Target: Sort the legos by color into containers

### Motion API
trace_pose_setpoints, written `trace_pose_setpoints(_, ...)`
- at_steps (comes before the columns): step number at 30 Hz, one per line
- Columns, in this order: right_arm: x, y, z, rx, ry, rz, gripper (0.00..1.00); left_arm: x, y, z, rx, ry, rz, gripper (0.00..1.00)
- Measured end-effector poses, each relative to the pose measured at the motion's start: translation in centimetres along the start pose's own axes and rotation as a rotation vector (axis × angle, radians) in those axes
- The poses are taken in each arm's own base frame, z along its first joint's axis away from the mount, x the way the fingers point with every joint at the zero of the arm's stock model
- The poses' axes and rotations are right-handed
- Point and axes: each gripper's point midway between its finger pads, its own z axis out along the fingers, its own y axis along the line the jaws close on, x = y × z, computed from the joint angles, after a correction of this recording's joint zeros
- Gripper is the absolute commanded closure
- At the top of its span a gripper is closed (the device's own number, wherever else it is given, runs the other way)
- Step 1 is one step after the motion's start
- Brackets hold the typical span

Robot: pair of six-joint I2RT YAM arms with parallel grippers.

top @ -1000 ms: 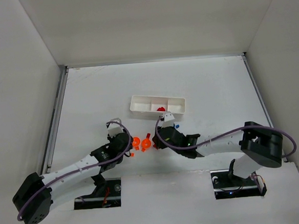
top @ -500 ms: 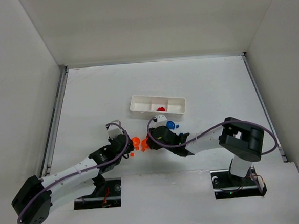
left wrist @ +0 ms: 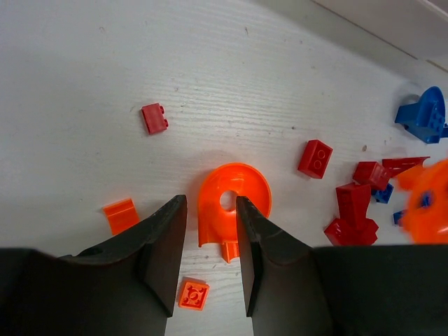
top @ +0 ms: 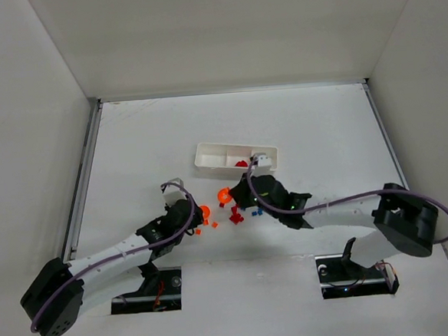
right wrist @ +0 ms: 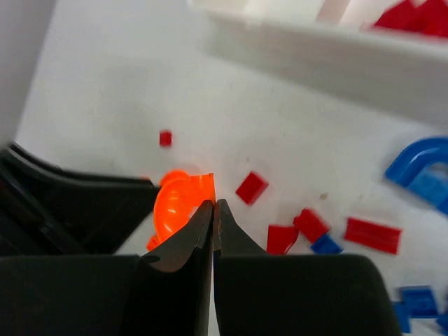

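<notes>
A rounded orange lego [right wrist: 176, 204] hangs above the table, pinched by its thin edge in my shut right gripper [right wrist: 213, 204]; from above, that orange lego [top: 223, 193] sits just left of the right gripper [top: 231, 197]. My left gripper [left wrist: 210, 201] is open and low, its fingers straddling the near end of a second rounded orange lego [left wrist: 234, 199] that lies flat on the table. Small red legos [left wrist: 353, 210], orange legos [left wrist: 120, 215] and a blue lego [left wrist: 423, 115] lie scattered around. The white container tray [top: 208, 155] stands behind, with red legos [top: 241, 164] in one compartment.
The two grippers work close together, and the dark left gripper [right wrist: 70, 203] fills the left of the right wrist view. A curved blue piece [right wrist: 420, 157] lies near the tray wall [right wrist: 315, 42]. White walls enclose the table on three sides.
My right gripper closed on the rounded orange lego and lifted it up and toward the tray. The right arm swung and stretched out. The left gripper stayed almost still.
</notes>
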Motion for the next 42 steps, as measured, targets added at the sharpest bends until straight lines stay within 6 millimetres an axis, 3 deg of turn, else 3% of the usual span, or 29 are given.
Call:
trace_pose_setpoints(3,-5.4,-1.5,-0.9,0.017,-0.116,0.042,0.94,0.1,-0.1,0.1,0.005,0.003,0.000,0.69)
trace_pose_setpoints(4,-8.0,-2.9,-1.3,0.045,-0.171,0.058,0.94,0.1,-0.2,0.1,0.007,0.005,0.000,0.69)
trace_pose_setpoints(6,-11.0,-5.5,-1.8,0.101,-0.239,0.075,0.94,0.3,-0.1,0.2,0.005,0.012,0.003,0.69)
trace_pose_setpoints(8,-13.0,-8.1,-2.0,0.166,-0.286,0.088,0.93,0.5,-0.1,0.3,0.005,0.021,0.004,0.69)
trace_pose_setpoints(10,-13.7,-10.3,-2.0,0.222,-0.296,0.088,0.93,0.5,-0.1,0.3,0.010,0.024,0.003,0.69)
trace_pose_setpoints(13,-13.8,-13.9,-1.5,0.316,-0.284,0.087,0.93,0.4,-0.2,0.3,0.015,0.023,0.001,0.70)
trace_pose_setpoints(17,-12.9,-16.1,-0.8,0.379,-0.244,0.078,0.88,0.4,-0.2,0.4,0.019,0.025,-0.003,0.71)
trace_pose_setpoints(18,-12.6,-16.3,-0.6,0.385,-0.235,0.073,0.86,0.4,-0.2,0.4,0.019,0.026,-0.004,0.71)
trace_pose_setpoints(19,-12.3,-16.6,-0.4,0.393,-0.224,0.070,0.75,0.4,-0.2,0.4,0.019,0.026,-0.005,0.71)
trace_pose_setpoints(21,-12.0,-16.7,-0.3,0.399,-0.216,0.066,0.63,0.5,-0.1,0.5,0.018,0.025,-0.009,0.72)
trace_pose_setpoints(25,-12.2,-16.6,-0.5,0.395,-0.222,0.064,0.57,0.6,0.2,0.5,0.015,0.029,-0.010,0.75)
trace_pose_setpoints(31,-13.5,-15.5,-3.0,0.349,-0.292,0.074,0.55,0.3,-0.1,0.6,0.026,0.018,-0.017,0.82)
trace_pose_setpoints(38,-11.2,-16.6,-4.4,0.358,-0.275,0.080,0.55,0.5,0.1,0.8,0.017,0.023,-0.012,0.89)
trace_pose_setpoints(42,-11.5,-16.3,-5.1,0.342,-0.296,0.084,0.54,0.6,0.1,1.0,0.017,0.024,-0.012,0.95)
